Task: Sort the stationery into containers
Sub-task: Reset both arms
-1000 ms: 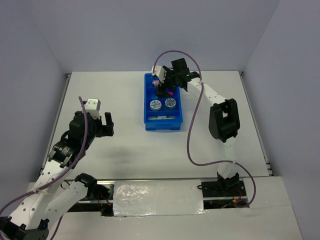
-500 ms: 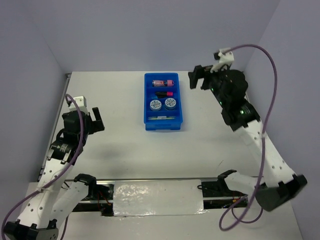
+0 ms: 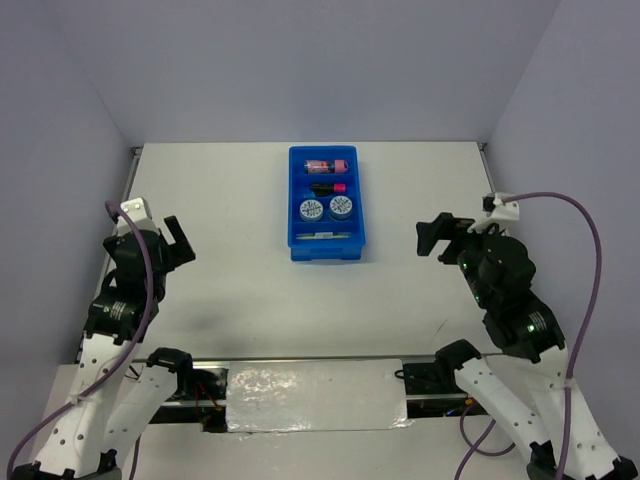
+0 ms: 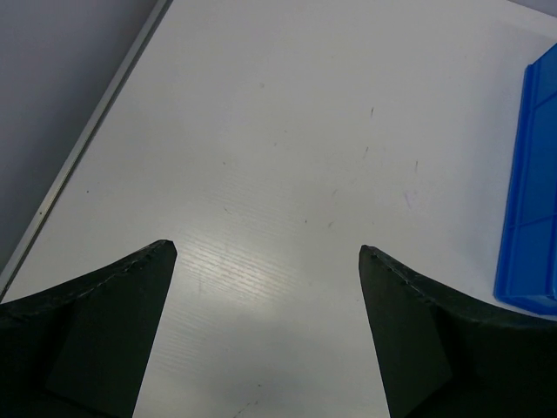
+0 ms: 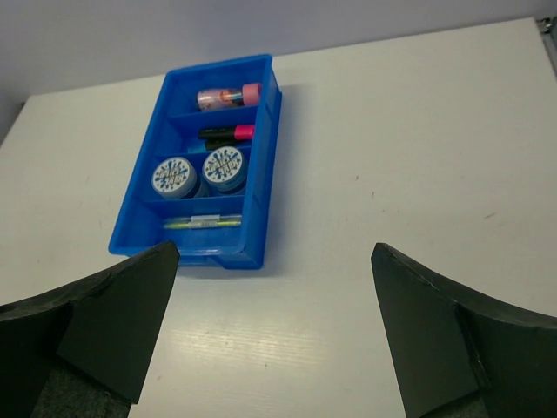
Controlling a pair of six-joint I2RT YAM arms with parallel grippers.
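Note:
The blue tray (image 3: pixel 296 200) (image 5: pixel 271 104) sits mid-table at the back. Its far compartment holds the pink cylinder (image 3: pixel 330 165) (image 5: pixel 228 96). The second holds a black marker with a pink end (image 3: pixel 328 187) (image 5: pixel 225 132). The third holds two round patterned-lid tubs (image 3: pixel 326 208) (image 5: pixel 198 171). The nearest holds thin pale sticks (image 3: pixel 322 236) (image 5: pixel 202 222). My left gripper (image 3: pixel 172 243) (image 4: pixel 268 252) is open and empty over bare table at the left, the tray's edge (image 4: pixel 533 200) at its right. My right gripper (image 3: pixel 436 236) (image 5: pixel 275 252) is open and empty, right of the tray.
The white table (image 3: pixel 250 280) has a raised metal rail on its left edge (image 3: pixel 120 210) (image 4: pixel 87 148) and on its right edge (image 3: pixel 515 260). Grey walls enclose the back and sides. Cables loop from both arms.
My right arm has pulled back from beside the tray's far end toward the near right, and my left arm has drawn back to the left. The tray's contents have not moved since half a second ago.

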